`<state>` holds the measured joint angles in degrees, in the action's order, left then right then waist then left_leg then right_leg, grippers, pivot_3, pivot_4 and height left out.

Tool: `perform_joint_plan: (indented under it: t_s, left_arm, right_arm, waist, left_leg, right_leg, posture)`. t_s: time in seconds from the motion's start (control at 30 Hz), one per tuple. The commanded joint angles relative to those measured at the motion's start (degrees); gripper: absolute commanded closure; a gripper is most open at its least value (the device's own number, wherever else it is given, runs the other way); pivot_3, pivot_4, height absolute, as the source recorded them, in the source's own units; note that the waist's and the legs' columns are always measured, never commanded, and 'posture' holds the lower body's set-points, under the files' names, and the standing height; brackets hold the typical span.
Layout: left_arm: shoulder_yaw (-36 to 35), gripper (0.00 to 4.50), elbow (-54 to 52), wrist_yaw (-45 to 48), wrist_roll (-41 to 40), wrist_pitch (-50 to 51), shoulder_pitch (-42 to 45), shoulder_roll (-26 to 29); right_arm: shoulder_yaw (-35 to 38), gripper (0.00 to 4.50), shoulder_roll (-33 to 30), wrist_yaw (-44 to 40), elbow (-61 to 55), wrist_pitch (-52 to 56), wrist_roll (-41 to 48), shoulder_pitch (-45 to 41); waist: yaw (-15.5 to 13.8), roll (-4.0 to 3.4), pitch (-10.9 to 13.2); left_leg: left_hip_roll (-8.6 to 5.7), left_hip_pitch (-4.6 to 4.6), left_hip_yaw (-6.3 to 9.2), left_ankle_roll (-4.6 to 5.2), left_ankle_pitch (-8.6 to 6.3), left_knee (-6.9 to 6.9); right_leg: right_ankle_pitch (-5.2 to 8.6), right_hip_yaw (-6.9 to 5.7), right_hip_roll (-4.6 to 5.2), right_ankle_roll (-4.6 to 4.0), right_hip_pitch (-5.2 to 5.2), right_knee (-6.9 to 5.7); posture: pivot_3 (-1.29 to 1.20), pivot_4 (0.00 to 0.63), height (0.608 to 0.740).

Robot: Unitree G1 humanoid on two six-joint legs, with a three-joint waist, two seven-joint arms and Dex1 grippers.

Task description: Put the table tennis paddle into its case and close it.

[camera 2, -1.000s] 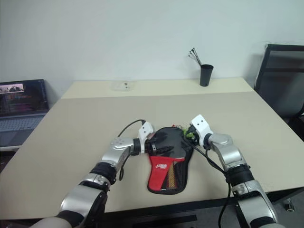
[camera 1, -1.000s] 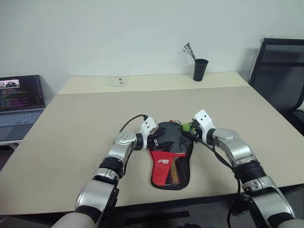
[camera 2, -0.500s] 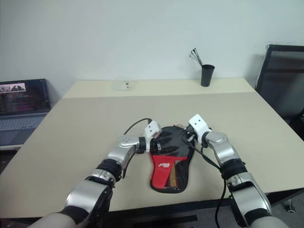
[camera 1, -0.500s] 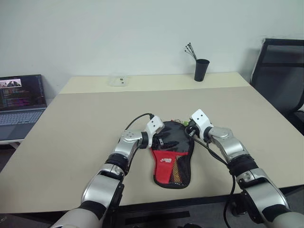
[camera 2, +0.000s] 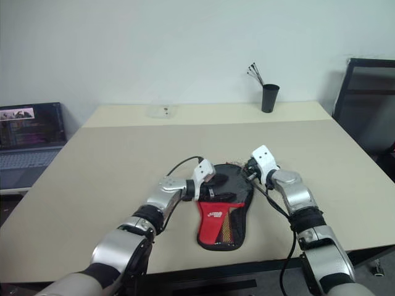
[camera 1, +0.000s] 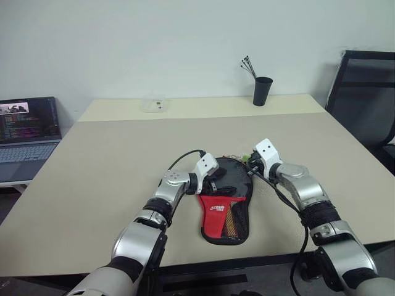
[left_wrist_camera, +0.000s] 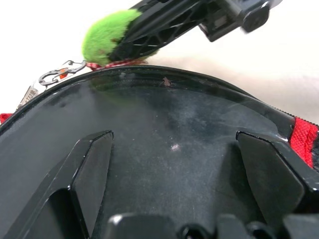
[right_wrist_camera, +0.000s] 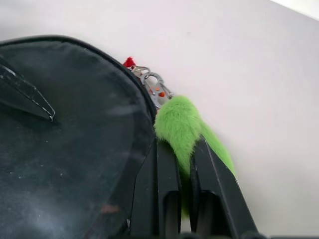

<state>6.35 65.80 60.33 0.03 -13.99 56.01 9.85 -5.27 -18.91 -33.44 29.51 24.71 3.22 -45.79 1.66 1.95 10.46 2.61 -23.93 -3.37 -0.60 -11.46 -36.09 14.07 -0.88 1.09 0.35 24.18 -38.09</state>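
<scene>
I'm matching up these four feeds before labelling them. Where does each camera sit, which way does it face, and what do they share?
Left eye and right eye views: on the head, looking forward and down over both arms at the case on the table.
Left wrist view: along the open left gripper over the case's black top.
Right wrist view: along the right gripper, shut on the green zipper tag.
Shared: both wrist views show the tag and case.
</scene>
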Motion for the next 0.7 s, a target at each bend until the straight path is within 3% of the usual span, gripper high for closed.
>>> perform_joint_plan:
  t_s: [0.03, 0.4, 0.7]
  left_arm:
    - [0.1, 0.18, 0.0, 1.4, 0.4, -0.1, -2.1, 0.3]
    - [0.3, 0.18, -0.7, 2.9, 0.4, 1.2, -3.1, -0.6]
    - [0.5, 0.18, -0.4, 3.5, 0.8, 2.2, -3.9, -1.3]
  right_arm:
    - [3.1, 4.47, 0.2, -1.6, -3.4, 3.0, 3.5, -0.5]
    - [-1.2, 4.47, -3.8, -1.4, -2.5, -2.0, -2.8, 0.9]
    - [-1.3, 4.47, -12.4, -7.8, -20.3, 4.9, -1.5, 10.9]
  waist:
    - [0.0, -0.01, 0.0]
    - [0.0, -0.07, -0.1]
    - [-0.4, -0.12, -0.1]
  left_leg:
    - [0.00, 0.01, 0.00, 0.00, 0.00, 0.00]
    - [-0.02, 0.05, -0.01, 0.00, 0.00, 0.00]
    - [-0.04, 0.03, 0.01, 0.00, 0.00, -0.01]
  right_leg:
    - [0.00, 0.01, 0.00, 0.00, 0.00, -0.01]
    - [0.00, 0.01, -0.02, 0.00, -0.02, -0.02]
    - [0.01, -0.03, 0.02, 0.01, -0.08, 0.03]
  posture:
    - [0.00, 0.150, 0.740]
    - [0.00, 0.150, 0.740]
    - [0.00, 0.150, 0.740]
